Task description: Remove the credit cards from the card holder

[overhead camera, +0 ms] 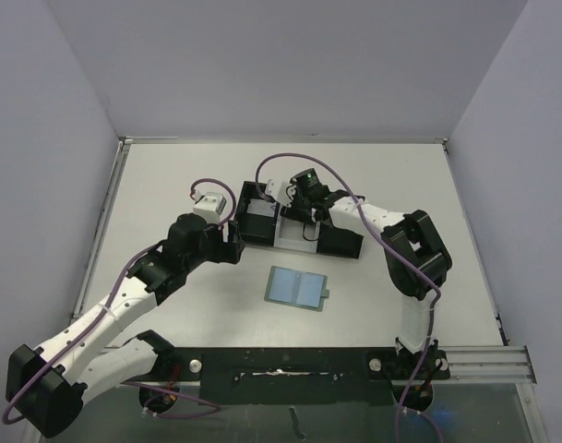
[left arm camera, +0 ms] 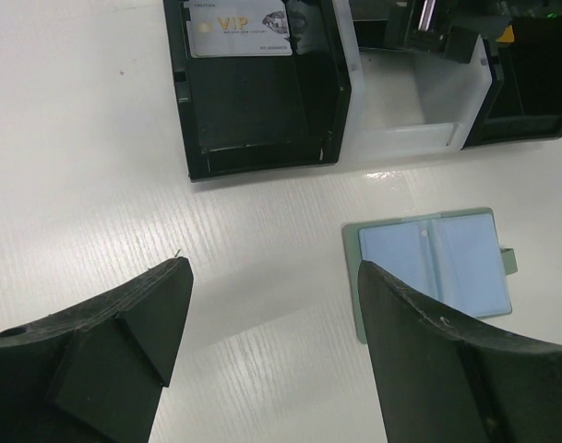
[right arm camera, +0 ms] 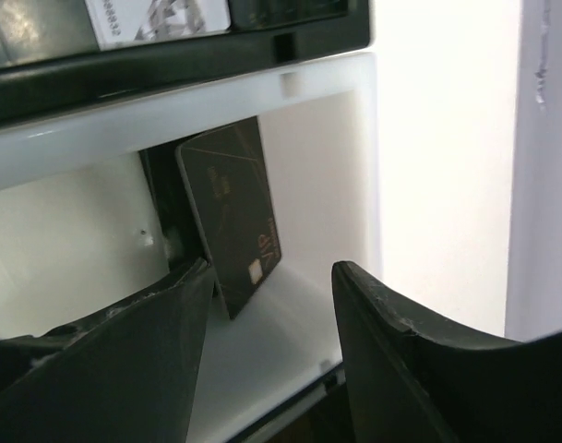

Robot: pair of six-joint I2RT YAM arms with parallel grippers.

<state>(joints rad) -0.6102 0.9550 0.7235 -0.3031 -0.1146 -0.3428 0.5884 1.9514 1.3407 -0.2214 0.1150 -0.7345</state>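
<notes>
The only word that can be read clearly is "VIP", in gold letters, on the silver card (left arm camera: 239,28) lying in the left black compartment of the tray (left arm camera: 262,159). The small print lines above and below this word are too fine to read. The dark card (right arm camera: 230,212), standing in the white middle compartment, has some gold lettering near its lower end, which is turned sideways and also reads "VIP".

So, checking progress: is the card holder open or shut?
Open: the card holder lies spread flat, pale blue inside facing up.
</notes>
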